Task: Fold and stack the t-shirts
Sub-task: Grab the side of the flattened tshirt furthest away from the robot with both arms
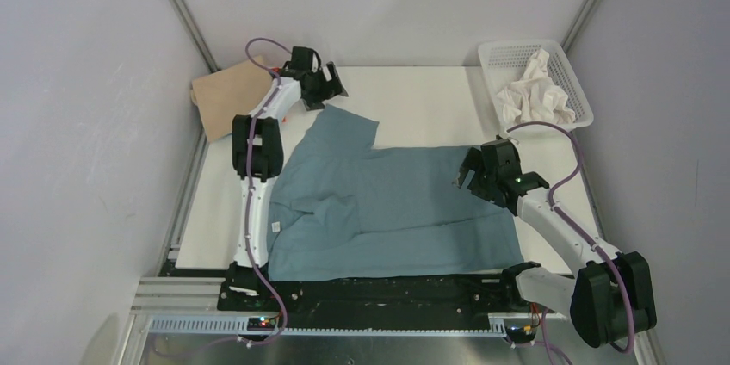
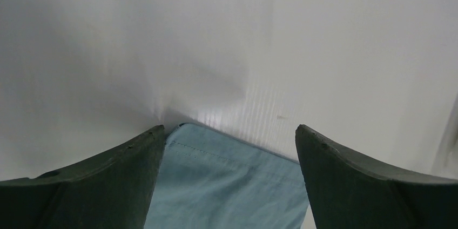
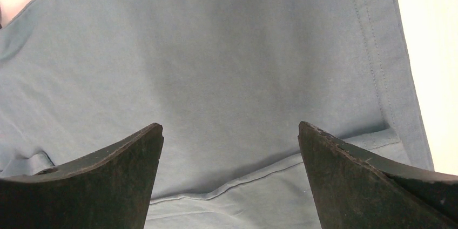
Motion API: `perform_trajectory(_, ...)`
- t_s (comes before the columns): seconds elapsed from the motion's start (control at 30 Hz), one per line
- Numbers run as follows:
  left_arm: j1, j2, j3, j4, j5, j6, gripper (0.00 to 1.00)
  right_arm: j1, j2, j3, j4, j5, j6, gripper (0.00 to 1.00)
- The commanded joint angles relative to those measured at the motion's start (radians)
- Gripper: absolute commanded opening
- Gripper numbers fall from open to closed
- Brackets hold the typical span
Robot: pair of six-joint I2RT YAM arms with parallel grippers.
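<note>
A: Shirt (image 1: 392, 210) position?
B: Slate blue-grey, spread across the middle of the table (image 1: 422, 98), wrinkled near the collar, small white label (image 1: 276, 226) showing, one sleeve pointing far-left.
A: Claws?
B: The left gripper (image 1: 327, 96) gapes above that sleeve's hem; the right gripper (image 1: 469, 180) gapes over the shirt's right edge.

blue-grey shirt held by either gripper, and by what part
Nothing is held. Left gripper open by the far sleeve of the blue-grey t-shirt, right gripper open above its right edge.
</note>
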Motion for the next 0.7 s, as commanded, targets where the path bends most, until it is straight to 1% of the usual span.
perform_trajectory(0.0,-0.043,-0.061,-0.088,-0.046,0.013,0.014,0.93,-0.004,-0.003,0.034,0.014,-0.003,-0.013,1.00)
perform_trajectory(0.1,-0.065,-0.097,-0.131,-0.056,-0.017,0.021,0.86,-0.005,-0.005,0.034,0.007,0.002,-0.014,1.00)
perform_trajectory(0.17,-0.087,-0.118,-0.150,-0.082,-0.073,0.035,0.83,-0.005,-0.009,0.034,-0.001,0.008,-0.016,1.00)
perform_trajectory(0.23,-0.113,-0.134,-0.160,-0.118,-0.145,0.055,0.81,-0.005,-0.012,0.034,-0.004,0.013,-0.016,1.00)
perform_trajectory(0.33,-0.146,-0.143,-0.163,-0.182,-0.297,0.081,0.78,-0.004,-0.013,0.034,-0.008,0.014,-0.016,1.00)
perform_trajectory(0.4,-0.162,-0.137,-0.159,-0.210,-0.358,0.093,0.72,-0.004,-0.010,0.033,-0.010,0.011,-0.017,1.00)
perform_trajectory(0.43,-0.168,-0.132,-0.153,-0.217,-0.379,0.094,0.67,-0.004,-0.008,0.034,-0.011,0.010,-0.017,1.00)
perform_trajectory(0.5,-0.169,-0.120,-0.132,-0.241,-0.399,0.088,0.59,-0.003,-0.006,0.034,-0.012,0.010,-0.015,1.00)
perform_trajectory(0.53,-0.170,-0.116,-0.120,-0.251,-0.405,0.084,0.57,-0.004,-0.006,0.033,-0.010,0.014,-0.012,1.00)
perform_trajectory(0.57,-0.169,-0.111,-0.113,-0.257,-0.410,0.081,0.50,-0.005,-0.004,0.033,-0.006,0.015,-0.012,1.00)
perform_trajectory(0.63,-0.169,-0.111,-0.095,-0.262,-0.411,0.081,0.45,-0.004,-0.003,0.033,0.008,0.026,-0.014,1.00)
perform_trajectory(0.67,-0.170,-0.111,-0.080,-0.262,-0.408,0.084,0.45,-0.004,-0.004,0.034,0.017,0.034,-0.017,1.00)
